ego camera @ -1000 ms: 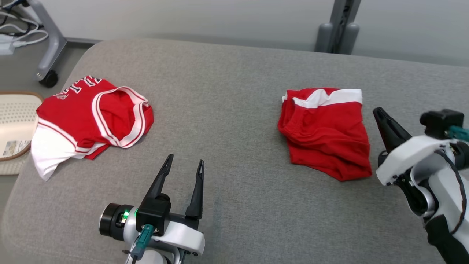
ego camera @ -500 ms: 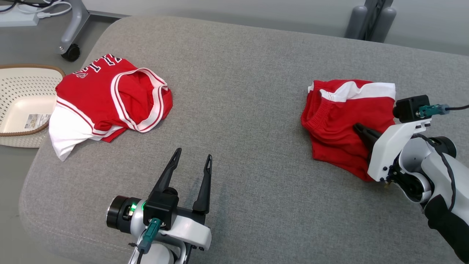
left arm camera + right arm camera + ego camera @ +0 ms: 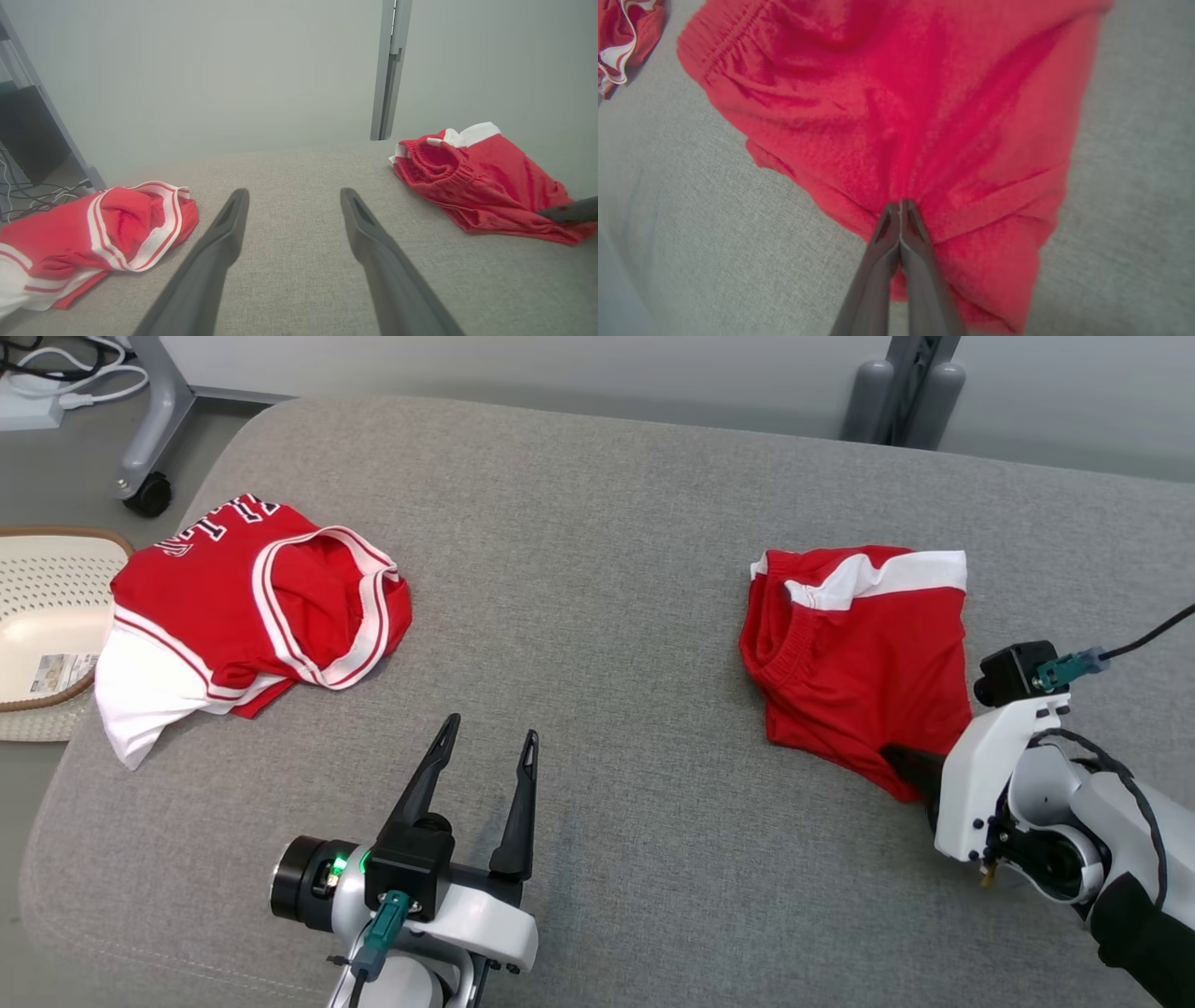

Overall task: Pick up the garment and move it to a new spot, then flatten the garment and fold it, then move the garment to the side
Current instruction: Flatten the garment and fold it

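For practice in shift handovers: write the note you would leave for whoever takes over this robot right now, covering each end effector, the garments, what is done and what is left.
Left end effector: open, empty, above the grey fabric cushion between the two garments.
Right end effector: shut on the near corner of the red fabric shorts with a white band; cloth puckers at its tips.
Red-and-white sports jersey: crumpled at the cushion's left edge, untouched.
Done: shorts gripped; they lie in a compact, seemingly folded shape.
Left: probably carry the shorts aside and release.
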Controlling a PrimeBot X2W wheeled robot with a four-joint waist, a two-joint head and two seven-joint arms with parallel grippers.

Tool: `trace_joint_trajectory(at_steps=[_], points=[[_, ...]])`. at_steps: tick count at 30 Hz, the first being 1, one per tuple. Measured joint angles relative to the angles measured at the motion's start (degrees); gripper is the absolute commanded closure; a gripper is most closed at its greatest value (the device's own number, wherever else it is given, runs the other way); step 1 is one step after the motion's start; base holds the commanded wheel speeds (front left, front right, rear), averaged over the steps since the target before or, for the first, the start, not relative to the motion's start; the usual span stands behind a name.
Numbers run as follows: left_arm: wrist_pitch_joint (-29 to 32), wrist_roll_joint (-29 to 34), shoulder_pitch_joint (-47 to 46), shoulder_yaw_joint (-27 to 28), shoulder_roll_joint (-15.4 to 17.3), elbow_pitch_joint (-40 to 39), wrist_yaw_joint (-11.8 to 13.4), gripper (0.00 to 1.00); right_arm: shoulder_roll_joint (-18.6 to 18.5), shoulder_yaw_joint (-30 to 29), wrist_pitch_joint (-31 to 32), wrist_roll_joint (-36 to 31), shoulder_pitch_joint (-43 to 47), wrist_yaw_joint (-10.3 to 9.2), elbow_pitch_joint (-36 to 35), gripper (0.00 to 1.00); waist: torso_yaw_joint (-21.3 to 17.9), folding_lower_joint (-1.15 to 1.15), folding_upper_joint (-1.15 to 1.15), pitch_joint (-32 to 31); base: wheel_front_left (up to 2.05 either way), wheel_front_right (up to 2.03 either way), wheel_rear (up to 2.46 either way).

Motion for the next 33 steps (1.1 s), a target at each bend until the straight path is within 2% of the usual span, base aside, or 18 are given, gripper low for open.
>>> trace_joint_trajectory(at_steps=[8,13,19,25,27,30,31,33], points=[[0.0,0.0,0.0,0.0,0.0,-0.1,0.0,0.00,-0.3,2.8,-0.2,2.8,0.3,0.01,-1.3,1.00,-0.9,0.00,0.00,0.0,0.00,0.00,0.00],[0.0,0.0,0.0,0.0,0.0,0.3,0.0,0.00,-0.4,3.8,-2.8,2.9,0.3,0.01,-2.0,1.00,-1.2,0.00,0.00,-0.8,0.00,0.00,0.00],[0.0,0.3,0.5,0.6,0.0,0.6,-0.1,0.00,-1.3,3.4,-10.0,2.3,-0.8,0.00,-2.4,1.00,-1.6,0.00,0.00,-2.9,0.00,0.00,0.00],[0.0,0.9,1.9,1.8,0.0,0.4,-0.2,0.00,-2.4,1.9,-22.1,-1.3,-0.9,0.00,-1.9,1.00,-2.3,0.00,0.00,-5.4,0.00,0.00,0.00],[0.0,1.1,2.4,2.3,0.0,0.1,-0.2,0.00,-2.3,0.6,-26.4,-2.4,-0.9,0.00,-1.0,1.00,-2.7,0.00,0.00,-6.1,0.00,0.00,0.00],[0.0,1.5,3.0,3.1,0.0,-0.2,-0.2,0.00,-1.9,-3.1,-28.9,-5.8,-0.6,0.00,0.4,1.00,-3.4,0.00,0.00,-6.8,0.00,0.00,0.00],[0.0,1.5,3.1,3.3,0.0,-0.3,-0.2,0.00,-1.7,-5.2,-28.9,-7.2,-0.3,0.00,0.7,1.00,-3.7,0.00,0.00,-7.0,0.00,0.00,0.00],[0.0,1.6,3.5,3.8,0.0,-0.7,-0.2,0.00,-0.8,-12.9,-29.1,-11.6,1.1,0.00,-0.7,1.00,-4.3,0.00,0.00,-7.3,0.00,0.00,0.00]])
